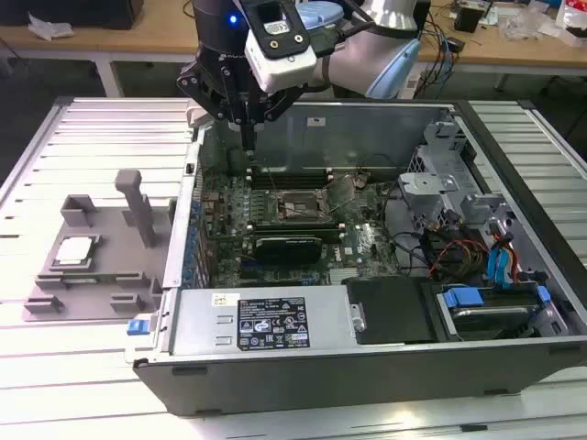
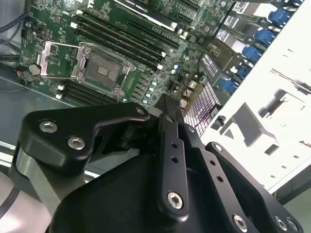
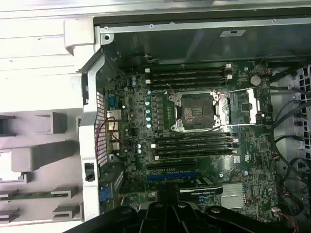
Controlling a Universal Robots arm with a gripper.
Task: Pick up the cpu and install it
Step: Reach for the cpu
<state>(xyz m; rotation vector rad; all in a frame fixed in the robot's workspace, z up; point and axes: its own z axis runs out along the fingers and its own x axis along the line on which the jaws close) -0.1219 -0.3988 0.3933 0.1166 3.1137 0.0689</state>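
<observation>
While the gripper [image 1: 249, 137] hangs over the back of the open computer case [image 1: 385, 353] in the exterior view, clenched on nothing, the cpu [image 1: 75, 250] lies in the grey fixture tray [image 1: 92, 286] outside the case, toward the exterior view's left. The second wrist view shows the socket [image 2: 102, 68] uncovered, its load plate [image 2: 53, 59] swung aside. The first wrist view shows the same bare socket [image 3: 197, 109] between memory slots [image 3: 194, 145], so a skewed grip on the chip's thin edges could likely seat it crooked and bend contacts.

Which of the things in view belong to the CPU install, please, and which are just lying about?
Job: cpu, tray, socket, hand.
Lying about: graphics card, memory slots, blue cables.
</observation>
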